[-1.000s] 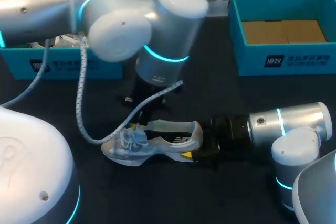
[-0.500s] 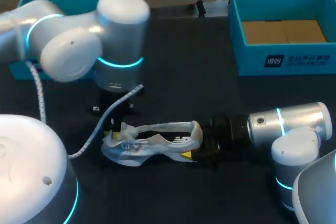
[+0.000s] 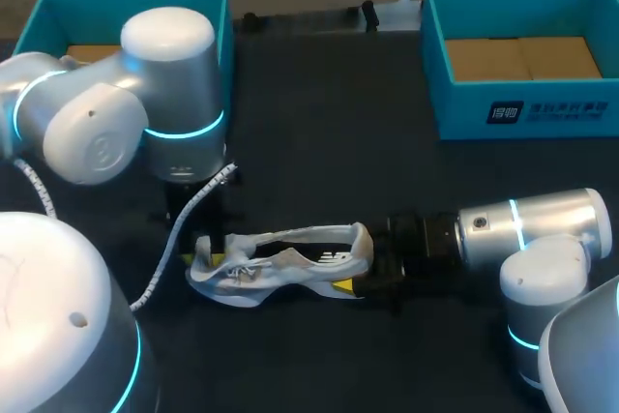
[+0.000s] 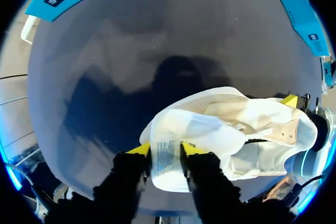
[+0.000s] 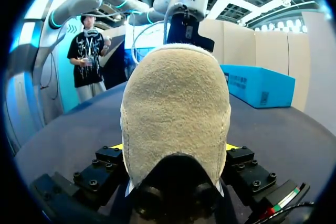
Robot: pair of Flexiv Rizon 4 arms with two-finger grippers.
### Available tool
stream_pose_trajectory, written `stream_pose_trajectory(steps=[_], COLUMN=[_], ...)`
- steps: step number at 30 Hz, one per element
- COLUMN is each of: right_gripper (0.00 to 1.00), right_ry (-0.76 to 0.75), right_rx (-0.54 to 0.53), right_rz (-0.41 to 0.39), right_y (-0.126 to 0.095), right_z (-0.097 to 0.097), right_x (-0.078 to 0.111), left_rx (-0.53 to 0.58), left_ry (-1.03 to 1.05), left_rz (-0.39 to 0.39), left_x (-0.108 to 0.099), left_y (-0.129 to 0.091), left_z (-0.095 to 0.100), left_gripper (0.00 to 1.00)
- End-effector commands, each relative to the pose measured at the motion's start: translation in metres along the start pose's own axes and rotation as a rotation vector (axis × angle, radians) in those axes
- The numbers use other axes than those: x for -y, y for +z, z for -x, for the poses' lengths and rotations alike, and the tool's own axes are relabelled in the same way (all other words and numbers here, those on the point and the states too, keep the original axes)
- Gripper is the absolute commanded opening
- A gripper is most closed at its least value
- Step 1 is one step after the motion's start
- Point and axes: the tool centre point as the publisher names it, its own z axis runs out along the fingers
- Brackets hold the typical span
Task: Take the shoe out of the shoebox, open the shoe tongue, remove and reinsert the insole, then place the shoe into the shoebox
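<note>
shoe [image 3: 280, 263] lies on the dark table [image 3: 319, 132], well apart from the teal shoebox [image 3: 455, 108] at the far right. its heel sits between the right gripper's [image 5: 176, 148] fingers, clamped from both sides. at the toe end, the left gripper [image 4: 165, 150] pinches the tongue [image 4: 166, 169], jaws narrow.

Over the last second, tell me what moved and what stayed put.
The left arm swung toward the view's left. The left gripper, shut on the tongue, dragged it toward the toe. The right gripper stayed clamped on the heel of the shoe, which kept its place.
</note>
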Motion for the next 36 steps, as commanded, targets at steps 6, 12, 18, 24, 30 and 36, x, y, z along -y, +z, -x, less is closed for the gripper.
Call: stream_pose_trajectory(steps=[6,12,18,24,30,36], right_gripper=[0.0,0.0,0.0,0.0,0.0,0.0], right_ry=[0.001,0.001,0.001,0.001,0.001,0.001], right_rx=[0.001,0.001,0.001,0.001,0.001,0.001], right_rz=[-0.005,-0.005,-0.005,-0.005,-0.005,-0.005], right_y=[0.001,0.001,0.001,0.001,0.001,0.001], right_z=[-0.001,-0.001,-0.001,-0.001,-0.001,-0.001], right_x=[0.0,0.0,0.0,0.0,0.0,0.0], left_rx=[0.001,-0.013,-0.016,-0.045,-0.034,-0.041], left_ry=[0.003,0.015,0.039,0.119,0.229,0.341], left_rz=[-0.012,-0.044,-0.1,-0.115,-0.158,-0.193], left_x=[-0.008,-0.013,-0.016,-0.012,-0.01,-0.006], left_y=[-0.008,-0.026,-0.049,-0.075,-0.107,-0.136], left_z=[0.015,0.019,0.016,0.011,0.001,-0.007], left_gripper=[1.0,1.0,0.96,0.95,0.91,0.94])
